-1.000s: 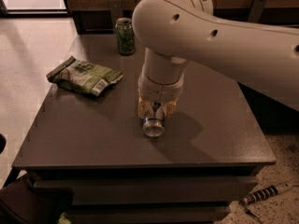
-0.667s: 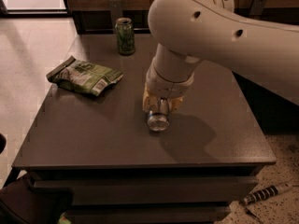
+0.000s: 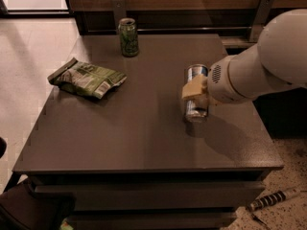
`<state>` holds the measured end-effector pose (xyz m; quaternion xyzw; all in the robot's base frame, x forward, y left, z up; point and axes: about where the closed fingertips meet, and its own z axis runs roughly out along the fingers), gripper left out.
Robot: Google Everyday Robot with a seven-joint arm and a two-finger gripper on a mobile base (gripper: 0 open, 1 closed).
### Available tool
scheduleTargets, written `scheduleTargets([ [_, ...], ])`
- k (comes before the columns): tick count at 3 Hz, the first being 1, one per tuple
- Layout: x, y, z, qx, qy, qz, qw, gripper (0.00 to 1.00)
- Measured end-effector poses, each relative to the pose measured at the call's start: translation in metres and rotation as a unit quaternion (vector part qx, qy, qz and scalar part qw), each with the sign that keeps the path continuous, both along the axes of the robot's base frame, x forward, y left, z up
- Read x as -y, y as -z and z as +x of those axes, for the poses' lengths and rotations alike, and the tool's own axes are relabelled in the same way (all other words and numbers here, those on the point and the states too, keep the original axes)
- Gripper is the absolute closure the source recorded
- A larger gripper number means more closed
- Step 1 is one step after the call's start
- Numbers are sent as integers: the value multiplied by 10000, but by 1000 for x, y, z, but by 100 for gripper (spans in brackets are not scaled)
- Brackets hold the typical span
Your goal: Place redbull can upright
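white rounded arm, dotted wrist grille, tan-fingered tool over right side of table

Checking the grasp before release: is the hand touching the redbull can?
Touching. The camera view shows the hand, over the table's right half, closed on the redbull can, one tan finger lying flat across its side.

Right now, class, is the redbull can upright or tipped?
Tipped: the redbull can is held at a slant, with the claw clamped across its middle.
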<state>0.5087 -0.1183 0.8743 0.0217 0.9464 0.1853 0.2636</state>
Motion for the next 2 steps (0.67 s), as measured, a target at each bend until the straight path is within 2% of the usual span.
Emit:
scheduleTargets([
  [1, 20, -23, 25, 795, 147, 570, 9951, 100],
  [2, 20, -61, 40, 1535, 60, 1084, 9822, 100],
])
